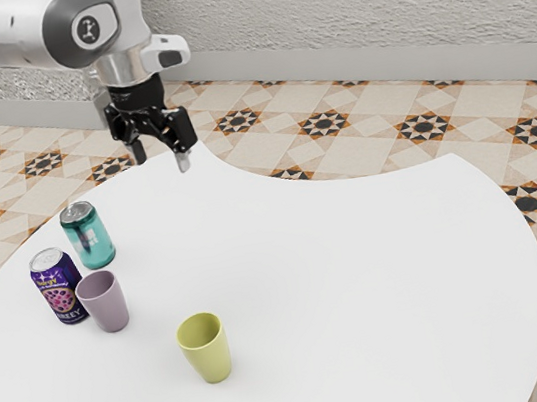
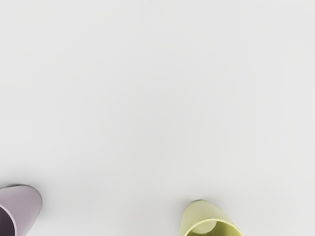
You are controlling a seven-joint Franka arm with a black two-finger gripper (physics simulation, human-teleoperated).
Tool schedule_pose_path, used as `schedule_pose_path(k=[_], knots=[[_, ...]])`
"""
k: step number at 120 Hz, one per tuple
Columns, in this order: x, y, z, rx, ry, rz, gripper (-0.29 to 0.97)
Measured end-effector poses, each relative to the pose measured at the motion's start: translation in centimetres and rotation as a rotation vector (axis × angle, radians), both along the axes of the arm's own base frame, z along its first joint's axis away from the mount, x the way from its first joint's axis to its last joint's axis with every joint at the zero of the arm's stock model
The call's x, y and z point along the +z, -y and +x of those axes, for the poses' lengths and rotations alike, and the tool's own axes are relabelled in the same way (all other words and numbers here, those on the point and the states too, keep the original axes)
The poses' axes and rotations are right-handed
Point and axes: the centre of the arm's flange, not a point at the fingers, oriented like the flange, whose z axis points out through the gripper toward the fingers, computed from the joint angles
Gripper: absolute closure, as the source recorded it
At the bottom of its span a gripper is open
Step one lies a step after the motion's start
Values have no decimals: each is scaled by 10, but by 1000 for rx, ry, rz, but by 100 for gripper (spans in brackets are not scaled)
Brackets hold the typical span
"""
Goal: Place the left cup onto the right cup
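Nearest on the smooth white table (image 1: 360, 268), two plain tapered cups stand upright and well apart: a yellow-green cup (image 1: 204, 347), then a mauve cup (image 1: 102, 301) toward the exterior view's left. Just beside the mauve one stand two glossy cylindrical cans, a purple can (image 1: 57, 286) and a teal can (image 1: 87, 234). Farthest, the black gripper (image 1: 161, 157) hangs above the table's far rim, fingers apart, holding nothing.

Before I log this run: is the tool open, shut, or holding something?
Tool: open, holding nothing.
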Motion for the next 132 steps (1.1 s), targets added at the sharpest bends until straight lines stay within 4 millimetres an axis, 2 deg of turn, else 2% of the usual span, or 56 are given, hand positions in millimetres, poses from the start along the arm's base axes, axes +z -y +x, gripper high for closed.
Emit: schedule_pose_path(k=[32,50,82,132], knots=[[-3,-2,2,2,13,-1,0],[-13,-6,3,7,7,-1,0],[-41,-20,5,29,-1,-4,0],[-88,-59,5,90,-31,-10,1]])
